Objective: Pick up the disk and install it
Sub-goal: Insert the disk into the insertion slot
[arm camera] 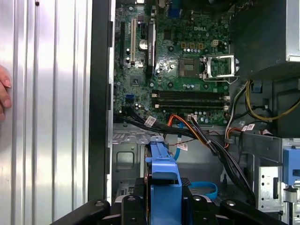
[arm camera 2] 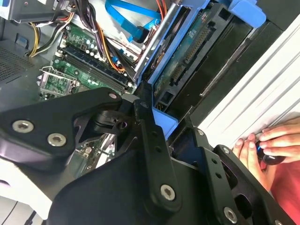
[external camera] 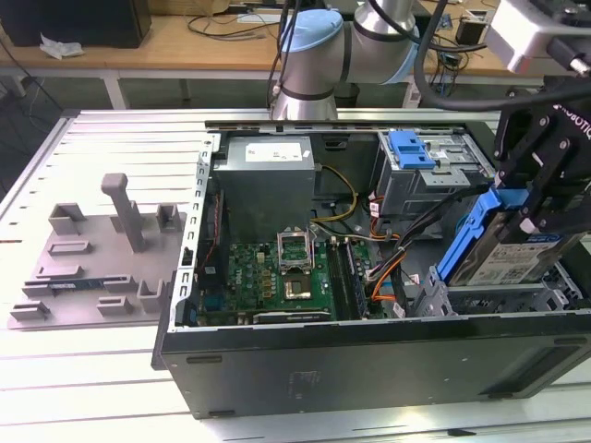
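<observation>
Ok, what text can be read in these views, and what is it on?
Label on the disk: print too small to read.
Sticker on the power supply: too small to read.
Motherboard: white maker's mark, not quoted; other markings too small.
Housing of the gripper: white maker's lettering, cut off at the edge.
Cable tags: blurred.

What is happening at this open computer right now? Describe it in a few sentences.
The robot arm's gripper is shut on the flat silver hard disk in its blue plastic carrier. It holds the disk tilted over the grey metal drive bay at the exterior view's right end of the open black computer case. The disk is not yet seated.
</observation>
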Motion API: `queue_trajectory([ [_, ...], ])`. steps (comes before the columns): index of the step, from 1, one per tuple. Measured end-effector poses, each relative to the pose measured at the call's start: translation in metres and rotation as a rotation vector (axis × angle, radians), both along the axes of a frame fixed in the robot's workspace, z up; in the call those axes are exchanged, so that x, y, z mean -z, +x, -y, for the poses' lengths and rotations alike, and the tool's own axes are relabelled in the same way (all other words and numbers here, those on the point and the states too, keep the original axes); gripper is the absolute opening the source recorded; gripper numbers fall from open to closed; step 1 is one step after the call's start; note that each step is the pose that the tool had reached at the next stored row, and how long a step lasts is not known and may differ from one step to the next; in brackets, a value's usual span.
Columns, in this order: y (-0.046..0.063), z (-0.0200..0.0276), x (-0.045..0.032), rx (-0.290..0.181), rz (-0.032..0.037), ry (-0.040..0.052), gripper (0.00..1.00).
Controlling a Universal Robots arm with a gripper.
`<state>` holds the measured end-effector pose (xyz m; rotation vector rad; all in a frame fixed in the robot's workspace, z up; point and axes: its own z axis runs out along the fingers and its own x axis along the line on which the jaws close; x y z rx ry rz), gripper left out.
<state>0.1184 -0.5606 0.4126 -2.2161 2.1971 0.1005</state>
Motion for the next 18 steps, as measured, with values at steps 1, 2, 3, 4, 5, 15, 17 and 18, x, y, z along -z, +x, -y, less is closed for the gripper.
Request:
queue_trajectory([
  [1, 0.000, 0.0000, 0.0021, 0.000, 0.0000, 0.0002, 0.37],
  [2, 0.000, 0.0000, 0.0042, 0.000, 0.0000, 0.0001, 0.37],
  [3, 0.000, 0.0000, 0.0062, 0.000, 0.0001, 0.0001, 0.37],
  [4, 0.000, 0.0000, 0.0077, 0.000, 0.0000, 0.0002, 0.37],
  [5, 0.000, 0.0000, 0.0088, 0.000, 0.0001, 0.0000, 0.37],
  [15, 0.000, 0.0001, 0.0215, 0.000, 0.0004, 0.0001, 0.38],
  [17, 0.000, 0.0000, 0.0218, 0.000, 0.0003, 0.0001, 0.44],
  [18, 0.000, 0.0000, 0.0220, 0.000, 0.0003, 0.0000, 0.44],
])
